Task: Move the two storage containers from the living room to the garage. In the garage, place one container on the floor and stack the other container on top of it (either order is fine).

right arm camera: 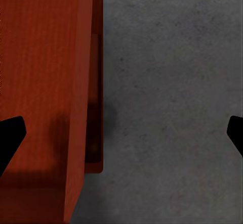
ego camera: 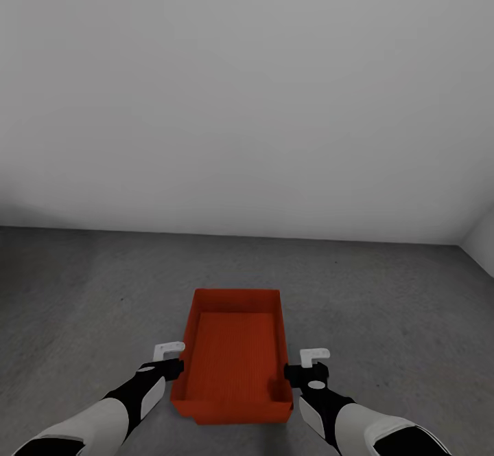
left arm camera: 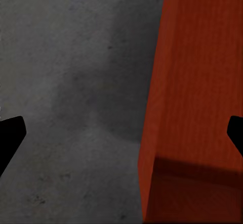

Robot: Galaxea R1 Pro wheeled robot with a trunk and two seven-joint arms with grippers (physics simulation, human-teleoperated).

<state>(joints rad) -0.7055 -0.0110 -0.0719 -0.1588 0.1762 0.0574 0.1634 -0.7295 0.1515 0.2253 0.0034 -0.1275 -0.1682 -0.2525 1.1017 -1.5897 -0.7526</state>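
1. The storage container [ego camera: 233, 356] sits stacked on another one on the concrete floor [ego camera: 82, 291], long axis pointing away from the robot toward the grey wall [ego camera: 247, 99].
2. Bare floor surrounds it.
3. The left gripper [ego camera: 170, 358] and right gripper [ego camera: 307, 365] flank its long walls, jaws spread wide, apparently gripping nothing.

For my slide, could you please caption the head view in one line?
Red-orange storage container stacked on another one on the grey concrete floor before a pale wall, left gripper and right gripper open, flanking it.
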